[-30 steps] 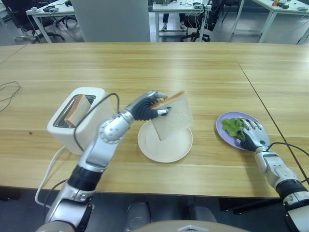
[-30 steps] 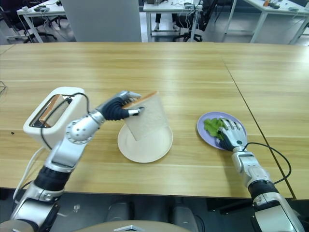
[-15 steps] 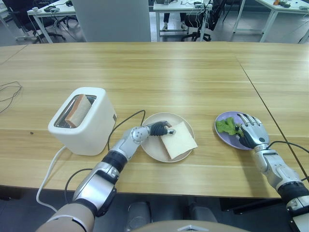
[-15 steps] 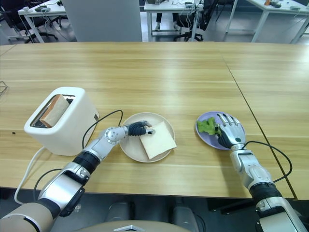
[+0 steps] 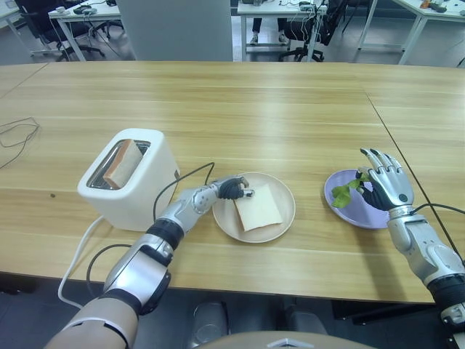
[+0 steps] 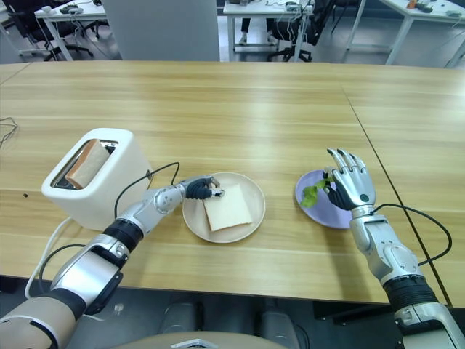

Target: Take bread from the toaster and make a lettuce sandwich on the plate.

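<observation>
A white toaster (image 5: 127, 182) stands at the left with one bread slice (image 5: 121, 163) in its slot. A second bread slice (image 5: 259, 206) lies flat on the cream plate (image 5: 285, 218) in the middle. My left hand (image 5: 231, 188) rests over the plate's left rim, with its fingers curled at the slice's upper edge. At the right, my right hand (image 5: 386, 185) is raised above the purple plate (image 5: 363, 216). It pinches a green lettuce leaf (image 5: 341, 193), which hangs just over that plate.
The toaster's cable (image 5: 76, 251) runs off the table's front edge, and a thin black wire (image 5: 190, 177) loops beside the toaster. A seam (image 5: 378, 123) between two tables runs to the right of the purple plate. Desks and chairs stand beyond the far edge.
My left hand has lowered the bread slice from upright in the air to flat on the cream plate. My right hand has lifted the lettuce off the purple plate.
</observation>
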Controlling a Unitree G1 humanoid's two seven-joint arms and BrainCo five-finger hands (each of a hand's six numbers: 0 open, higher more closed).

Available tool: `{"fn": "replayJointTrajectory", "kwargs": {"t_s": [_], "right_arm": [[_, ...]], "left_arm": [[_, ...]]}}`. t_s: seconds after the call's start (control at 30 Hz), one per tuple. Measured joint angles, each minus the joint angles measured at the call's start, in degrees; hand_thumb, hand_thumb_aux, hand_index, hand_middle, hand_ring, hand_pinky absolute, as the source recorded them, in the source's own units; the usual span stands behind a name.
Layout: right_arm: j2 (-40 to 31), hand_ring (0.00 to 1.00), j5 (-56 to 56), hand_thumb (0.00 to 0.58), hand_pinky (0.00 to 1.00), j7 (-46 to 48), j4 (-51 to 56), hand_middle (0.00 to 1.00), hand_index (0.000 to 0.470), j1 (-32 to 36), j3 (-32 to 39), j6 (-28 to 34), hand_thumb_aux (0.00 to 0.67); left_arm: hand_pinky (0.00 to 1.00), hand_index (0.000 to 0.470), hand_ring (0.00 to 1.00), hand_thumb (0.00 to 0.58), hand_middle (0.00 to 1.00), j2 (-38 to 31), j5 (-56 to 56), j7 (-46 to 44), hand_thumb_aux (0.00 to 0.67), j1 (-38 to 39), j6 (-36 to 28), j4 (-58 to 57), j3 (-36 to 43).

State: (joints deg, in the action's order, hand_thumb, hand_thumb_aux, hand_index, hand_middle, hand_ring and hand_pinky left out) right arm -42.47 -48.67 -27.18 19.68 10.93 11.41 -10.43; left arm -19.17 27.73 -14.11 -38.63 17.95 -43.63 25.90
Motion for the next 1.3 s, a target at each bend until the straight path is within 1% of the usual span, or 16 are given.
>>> {"fn": "replayJointTrajectory", "kwargs": {"t_s": [0.17,0.2,0.23,0.27,0.3,0.37,0.57,0.67,0.8,1.1,1.3], "right_arm": [[0.2,0.0,0.1,0.58,0.0,0.3,-0.8,0.0,0.46,0.1,0.0,-0.5,0.67],[0.2,0.0,0.1,0.58,0.0,0.3,-1.1,0.0,0.46,0.1,0.0,-0.7,0.67],[0.2,0.0,0.1,0.58,0.0,0.3,-1.5,0.0,0.46,0.1,-0.1,-0.9,0.67],[0.2,0.0,0.1,0.58,0.0,0.3,-1.7,0.0,0.46,0.2,-0.1,-1.1,0.67],[0.2,0.0,0.2,0.58,0.0,0.5,-2.1,0.0,0.46,0.3,-0.1,-1.3,0.67],[0.7,0.0,0.2,0.58,0.0,1.0,-3.2,0.0,0.46,1.1,-0.1,-1.7,0.67],[3.8,0.0,0.3,0.58,0.0,3.9,-7.0,0.0,0.46,7.2,0.4,-2.8,0.67],[6.2,0.0,0.1,0.58,0.0,5.4,-7.7,0.0,0.46,10.5,1.9,-3.4,0.67],[8.5,0.0,-0.2,0.58,0.0,6.7,-8.0,0.0,0.46,13.5,3.3,-4.1,0.67],[9.7,0.0,-0.1,0.58,0.0,7.7,-7.9,0.0,0.46,14.5,4.3,-5.3,0.67],[9.5,0.0,0.5,0.58,0.0,7.7,-8.1,0.0,0.46,13.1,3.9,-6.0,0.67]], "left_arm": [[1.0,0.46,1.0,0.58,1.0,-1.1,-0.5,1.8,0.67,1.2,0.1,8.0,-2.7],[1.0,0.373,1.0,0.559,1.0,-1.4,-0.3,2.5,0.544,1.2,0.1,8.6,-3.0],[0.89,0.083,0.89,0.19,0.89,-1.4,0.1,3.1,0.121,1.2,0.0,8.9,-3.2],[0.89,0.083,0.89,0.19,0.89,-1.4,0.5,3.8,0.121,1.2,0.0,9.1,-3.3],[0.0,0.0,0.0,0.0,0.0,-1.4,0.8,4.3,0.0,1.2,0.0,9.3,-3.3],[0.0,0.0,0.0,0.0,0.0,-1.4,1.8,5.6,0.0,1.4,-0.2,9.9,-3.3],[0.0,0.0,0.0,0.0,0.0,-2.5,6.2,11.4,0.0,3.3,-1.5,12.5,-3.3],[0.0,0.0,0.0,0.0,0.0,-3.1,6.8,11.5,0.0,4.3,-2.9,13.2,-3.7],[0.0,0.0,0.0,0.0,0.0,-3.5,8.4,11.0,0.0,4.4,-3.6,9.9,-2.6],[0.0,0.0,0.0,0.0,0.0,-2.1,9.8,10.3,0.0,4.3,-3.5,4.1,-0.1],[0.0,0.0,0.0,0.0,0.0,-1.4,10.7,11.4,0.0,4.2,-3.2,2.3,0.5]]}}
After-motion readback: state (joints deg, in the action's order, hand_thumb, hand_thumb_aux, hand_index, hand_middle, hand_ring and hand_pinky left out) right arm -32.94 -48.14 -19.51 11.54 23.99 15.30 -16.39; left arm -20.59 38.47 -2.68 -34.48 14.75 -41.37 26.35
